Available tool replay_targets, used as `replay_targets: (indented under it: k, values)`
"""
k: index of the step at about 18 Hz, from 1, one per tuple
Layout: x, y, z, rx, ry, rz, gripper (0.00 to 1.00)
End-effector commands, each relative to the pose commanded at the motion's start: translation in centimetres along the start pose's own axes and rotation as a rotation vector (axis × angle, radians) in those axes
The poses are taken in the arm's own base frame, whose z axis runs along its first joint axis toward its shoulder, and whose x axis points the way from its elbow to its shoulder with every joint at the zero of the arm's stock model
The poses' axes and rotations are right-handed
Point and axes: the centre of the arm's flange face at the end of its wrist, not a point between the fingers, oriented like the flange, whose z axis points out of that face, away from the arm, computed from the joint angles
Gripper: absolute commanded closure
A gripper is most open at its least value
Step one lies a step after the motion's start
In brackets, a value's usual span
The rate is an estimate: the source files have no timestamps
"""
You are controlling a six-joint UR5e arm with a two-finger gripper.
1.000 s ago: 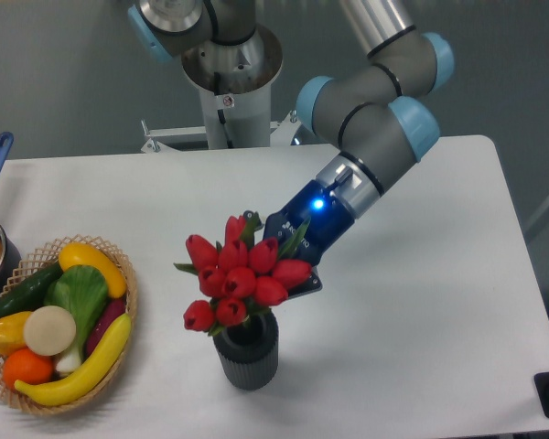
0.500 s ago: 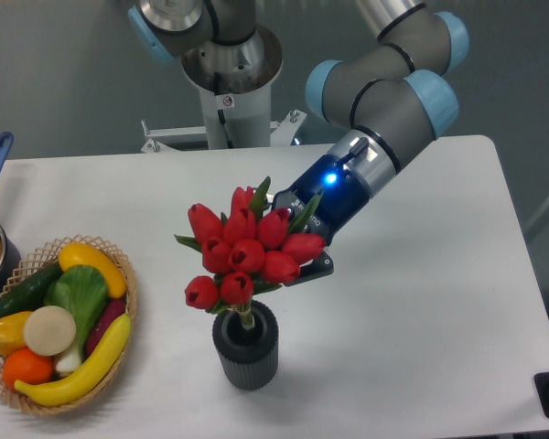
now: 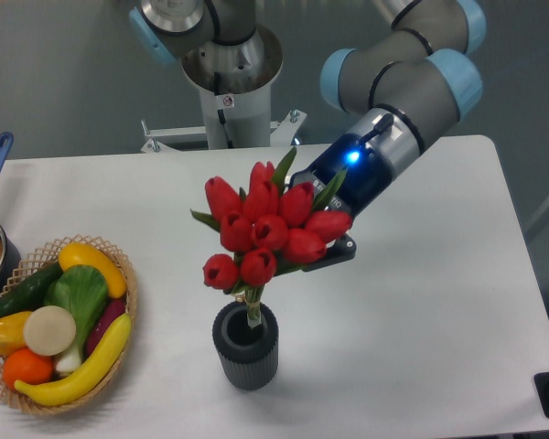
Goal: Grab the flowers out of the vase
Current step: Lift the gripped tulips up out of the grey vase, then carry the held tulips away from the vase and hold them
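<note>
The bunch of red tulip buds with green leaves and stems (image 3: 270, 233) is held above the dark grey ribbed cylindrical vase (image 3: 245, 346), only the stem tips reaching its mouth. The blue-lit two-finger gripper (image 3: 322, 240) is closed on the bunch from behind, fingers largely hidden by the buds.

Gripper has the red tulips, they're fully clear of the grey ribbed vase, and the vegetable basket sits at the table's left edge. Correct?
Not quite. The fixed camera shows the tulips raised in the gripper, but their stem ends still dip into the mouth of the vase, so they are not fully clear. The vegetable basket does sit at the table's left edge.
</note>
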Motion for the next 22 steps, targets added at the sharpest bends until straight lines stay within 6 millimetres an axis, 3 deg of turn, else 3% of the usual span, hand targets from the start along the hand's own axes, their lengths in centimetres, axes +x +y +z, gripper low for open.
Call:
replay_targets:
  k: [4,14,22]
  values:
    - [-0.9,0.3,-1.9,0.001,-0.032,0.001,0.99]
    - [-3.9,0.8,-9.1,-0.015,-0.160,0.008,0.99]
    - [-4.6,2.5,-11.0,-0.402,-0.399,0.041,0.99]
